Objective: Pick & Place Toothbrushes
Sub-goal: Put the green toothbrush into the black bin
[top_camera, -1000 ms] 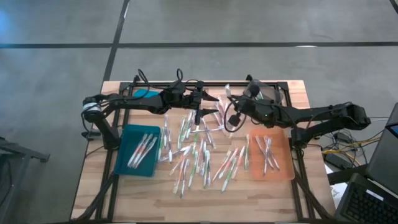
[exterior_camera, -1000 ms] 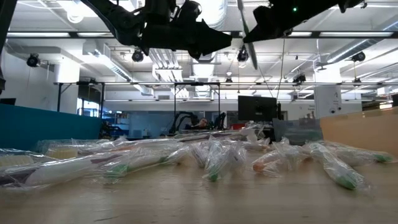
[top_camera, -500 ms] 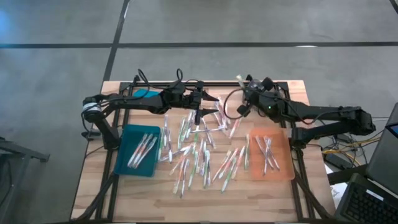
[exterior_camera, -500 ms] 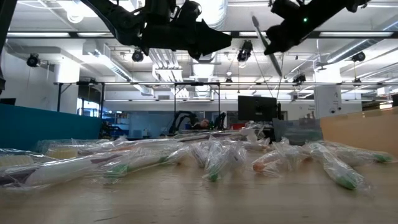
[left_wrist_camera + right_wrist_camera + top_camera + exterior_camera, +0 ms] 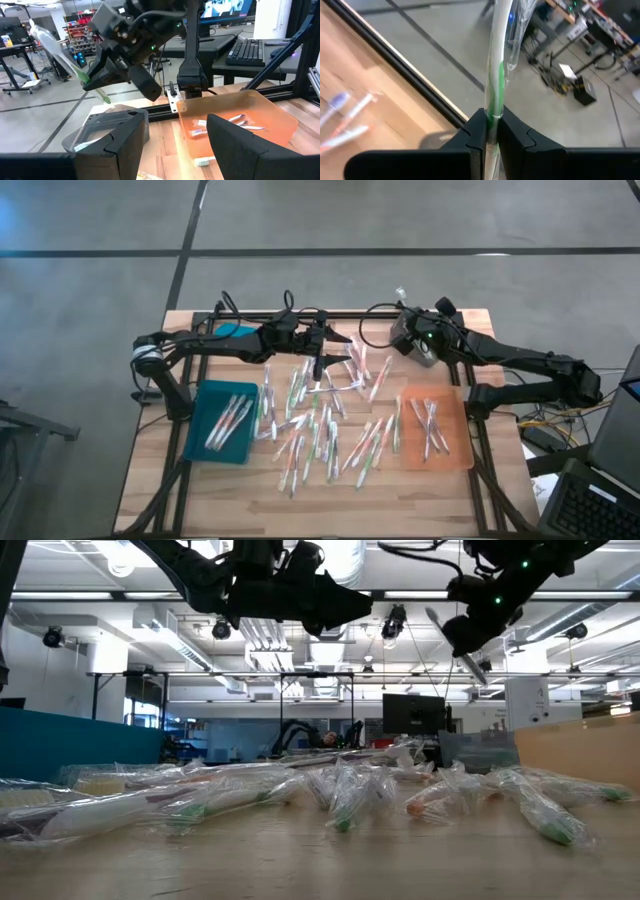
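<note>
Wooden table (image 5: 200, 490), right end effector (image 5: 490, 131) pinching green-and-white toothbrush (image 5: 498, 60) lengthwise beyond its fingertips

The left arm reaches in from the left edge of the surface and stretches toward its middle, raised above it. The left gripper (image 5: 335, 348) hovers there with its fingers (image 5: 112, 137) spread apart and nothing between them. The right arm comes from the right edge, bent at the elbow, with its forearm running toward the far side. The right gripper (image 5: 408, 330) is raised high near the far edge, wrist turned so the fingers (image 5: 475, 132) point down and away, pressed together on a toothbrush (image 5: 496, 75).
</note>
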You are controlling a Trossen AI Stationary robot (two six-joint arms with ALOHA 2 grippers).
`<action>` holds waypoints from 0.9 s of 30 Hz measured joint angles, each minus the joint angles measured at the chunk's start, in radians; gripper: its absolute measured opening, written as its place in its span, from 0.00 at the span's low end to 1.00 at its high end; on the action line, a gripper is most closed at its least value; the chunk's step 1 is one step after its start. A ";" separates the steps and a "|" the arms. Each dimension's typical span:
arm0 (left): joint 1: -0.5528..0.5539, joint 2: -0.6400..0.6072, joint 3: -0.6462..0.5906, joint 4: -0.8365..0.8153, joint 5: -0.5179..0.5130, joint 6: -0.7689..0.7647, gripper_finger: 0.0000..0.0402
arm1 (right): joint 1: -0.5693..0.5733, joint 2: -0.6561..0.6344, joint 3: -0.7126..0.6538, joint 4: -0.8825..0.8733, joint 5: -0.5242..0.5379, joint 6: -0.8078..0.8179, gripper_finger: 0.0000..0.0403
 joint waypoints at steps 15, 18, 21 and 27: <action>0.000 0.000 0.000 0.000 -0.009 0.000 0.54 | -0.195 0.002 0.001 -0.200 -0.214 0.165 0.07; 0.000 0.000 0.000 0.000 -0.009 0.000 0.54 | -0.220 0.002 0.007 -0.239 -0.217 0.176 0.07; -0.001 0.000 0.000 0.000 -0.013 0.000 0.54 | -0.244 0.009 0.022 -0.287 -0.236 0.211 0.07; 0.000 0.000 0.000 0.000 -0.019 0.000 0.54 | -0.285 0.054 0.033 -0.333 -0.336 0.222 0.07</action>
